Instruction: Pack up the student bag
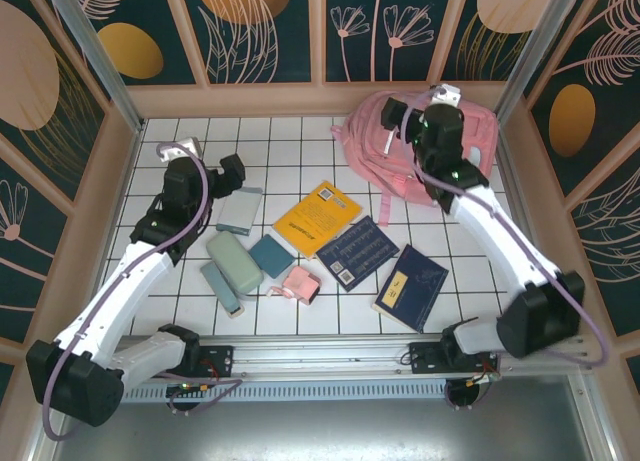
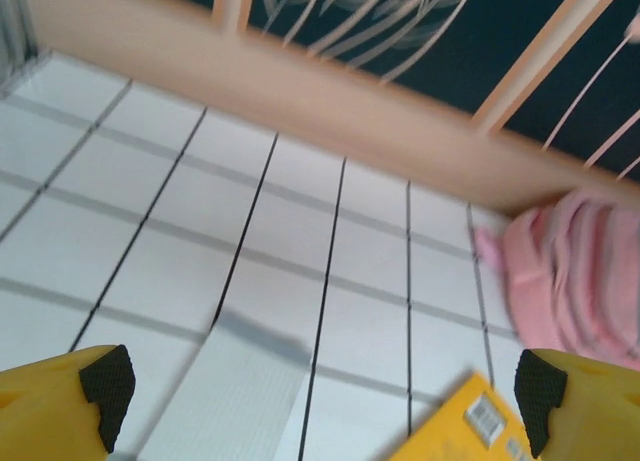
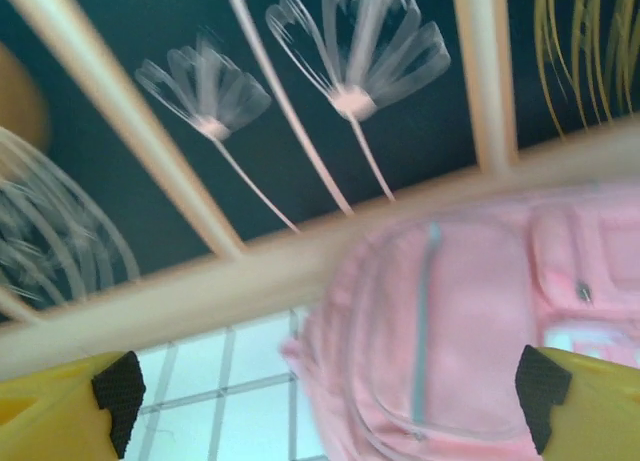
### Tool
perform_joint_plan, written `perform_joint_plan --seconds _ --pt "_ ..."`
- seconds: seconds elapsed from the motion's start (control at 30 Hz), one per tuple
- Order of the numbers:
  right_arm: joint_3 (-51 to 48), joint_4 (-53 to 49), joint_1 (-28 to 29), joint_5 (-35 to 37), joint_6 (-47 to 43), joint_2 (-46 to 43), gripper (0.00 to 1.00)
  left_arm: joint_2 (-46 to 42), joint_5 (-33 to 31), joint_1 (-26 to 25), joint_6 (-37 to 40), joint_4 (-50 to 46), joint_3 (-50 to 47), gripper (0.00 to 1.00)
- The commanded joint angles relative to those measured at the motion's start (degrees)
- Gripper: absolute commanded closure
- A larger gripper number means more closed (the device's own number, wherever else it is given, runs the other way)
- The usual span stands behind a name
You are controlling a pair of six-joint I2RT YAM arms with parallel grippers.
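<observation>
At the far right corner of the white tiled tabletop (image 1: 280, 141) lies the student bag (image 1: 362, 141): soft pink fabric, rounded, with a grey zip line down one panel; the right arm crosses its middle. Right gripper (image 1: 395, 116) hangs over the bag, yellow fingers (image 3: 50, 406) with black pads (image 3: 120, 391) spread wide, nothing between them; left gripper (image 1: 232, 173) likewise agape and empty, above a flat grey-blue case (image 1: 240, 211). Mid-table, apart from the bag: glossy yellow book (image 1: 316, 218); dark blue book (image 1: 357, 252); navy book (image 1: 411, 287); teal pouches (image 1: 234, 261); small pink pouch (image 1: 301, 283).
</observation>
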Motion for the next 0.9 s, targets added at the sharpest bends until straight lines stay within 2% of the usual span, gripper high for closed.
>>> perform_joint_plan --seconds 0.0,0.1,0.17,0.27,0.4,0.5,0.6,0.77,0.87 --pt "10.78 -13.2 1.15 -1.06 4.63 13.1 0.01 3.03 6.28 0.17 -2.7 -12.26 3.13 0.01" --pt "24.74 -22.72 0.88 -1.26 4.25 27.08 0.02 0.38 11.07 0.12 -1.33 -11.31 -1.22 0.01" --pt "30.81 -25.05 0.56 -0.82 4.53 33.75 0.12 -3.03 13.14 0.11 0.03 -9.05 -4.77 0.01" --pt "41.18 -28.02 0.54 -0.46 5.42 43.6 0.22 -7.24 11.01 0.12 1.69 -8.31 -8.08 0.01" --pt "53.38 -30.98 0.44 -0.35 6.33 53.55 0.26 -8.67 9.37 0.12 2.21 -8.51 -10.63 0.01" --pt "62.21 -34.79 0.49 5.97 6.82 59.64 0.28 -7.47 9.18 0.07 2.13 -9.21 -10.33 0.01" --pt "62.22 -34.94 -0.22 8.86 7.26 59.55 0.27 -7.4 9.62 0.12 2.13 -8.25 -10.92 0.01" --pt "47.73 -24.83 -1.6 5.45 5.79 50.26 0.28 -6.54 9.62 0.12 2.32 -7.61 -10.76 0.01" --pt "47.74 -26.18 -3.69 4.18 7.5 49.72 0.29 -5.65 9.84 0.12 2.31 -7.26 -10.3 0.01"
